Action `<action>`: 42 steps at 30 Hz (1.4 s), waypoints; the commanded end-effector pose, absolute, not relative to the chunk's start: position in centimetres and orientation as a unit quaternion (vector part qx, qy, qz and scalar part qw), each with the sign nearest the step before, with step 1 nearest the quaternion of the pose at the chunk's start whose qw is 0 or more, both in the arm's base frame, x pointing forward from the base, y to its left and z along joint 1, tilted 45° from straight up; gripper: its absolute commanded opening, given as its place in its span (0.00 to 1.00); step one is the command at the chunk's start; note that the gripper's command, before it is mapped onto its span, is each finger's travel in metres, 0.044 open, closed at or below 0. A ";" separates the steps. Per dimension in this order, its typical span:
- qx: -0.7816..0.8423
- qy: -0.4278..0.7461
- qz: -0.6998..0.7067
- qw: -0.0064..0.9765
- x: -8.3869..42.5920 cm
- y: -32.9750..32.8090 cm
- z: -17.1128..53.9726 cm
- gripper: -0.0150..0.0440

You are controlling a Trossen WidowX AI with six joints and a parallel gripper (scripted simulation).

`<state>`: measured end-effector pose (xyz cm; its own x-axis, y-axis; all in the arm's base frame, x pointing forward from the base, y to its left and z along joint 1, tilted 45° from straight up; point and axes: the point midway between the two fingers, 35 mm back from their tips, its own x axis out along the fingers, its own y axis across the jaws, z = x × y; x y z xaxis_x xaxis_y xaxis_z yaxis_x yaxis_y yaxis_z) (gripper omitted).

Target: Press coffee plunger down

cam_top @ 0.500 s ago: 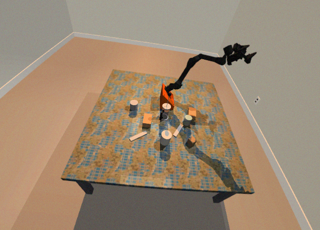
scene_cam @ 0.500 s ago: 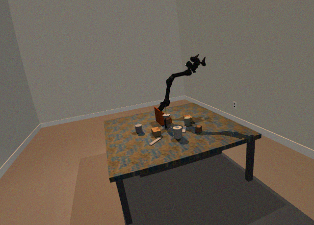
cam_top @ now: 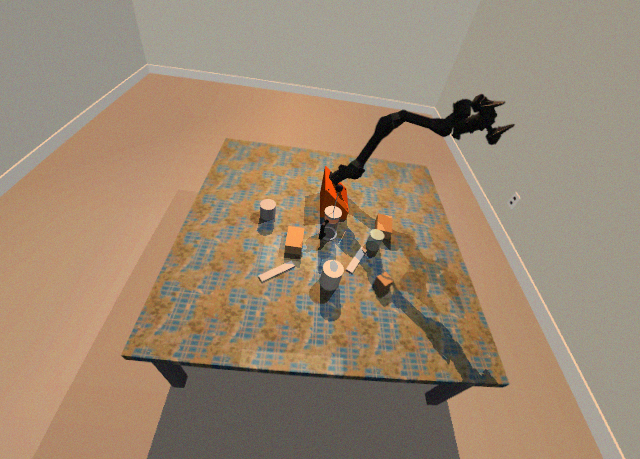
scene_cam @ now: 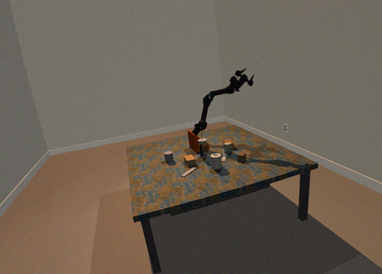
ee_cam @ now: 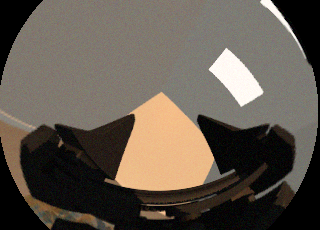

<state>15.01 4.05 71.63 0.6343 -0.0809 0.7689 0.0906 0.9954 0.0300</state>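
The coffee press stands upright near the table's middle, with a pale lid (cam_top: 332, 213) (scene_cam: 202, 140), clear glass body and black handle (cam_top: 323, 230) (scene_cam: 201, 150). Its thin plunger rod (cam_top: 336, 201) (scene_cam: 201, 132) sticks up well above the lid; the small dark knob (cam_top: 339, 188) on top is hard to make out against the arm behind. My gripper (cam_top: 508, 114) (scene_cam: 249, 72) (ee_cam: 167, 117) is wide open and empty. It is high in the air, far to the right of the press and well above it. The press is not in the wrist view.
An orange panel (cam_top: 327, 193) (scene_cam: 193, 141) stands right behind the press. Around it are a large grey cylinder (cam_top: 331, 277) (scene_cam: 216, 162), a smaller one (cam_top: 267, 209) (scene_cam: 168, 156), a greenish cylinder (cam_top: 375, 241) (scene_cam: 228, 147), several orange blocks (cam_top: 294, 237) (scene_cam: 189, 160) and two pale strips (cam_top: 276, 271) (scene_cam: 188, 172).
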 end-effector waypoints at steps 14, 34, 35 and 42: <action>-0.307 -0.217 -0.010 0.926 31.0 7.2 58.7 1.00; -0.325 0.182 0.131 0.919 38.3 -5.0 33.0 1.00; -0.311 0.201 0.139 0.918 37.9 -5.7 31.7 1.00; -0.153 0.316 0.188 0.917 33.3 -10.3 23.1 1.00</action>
<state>35.95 -8.31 27.82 0.8150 0.1678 -0.5547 -0.4235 0.8259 -0.3723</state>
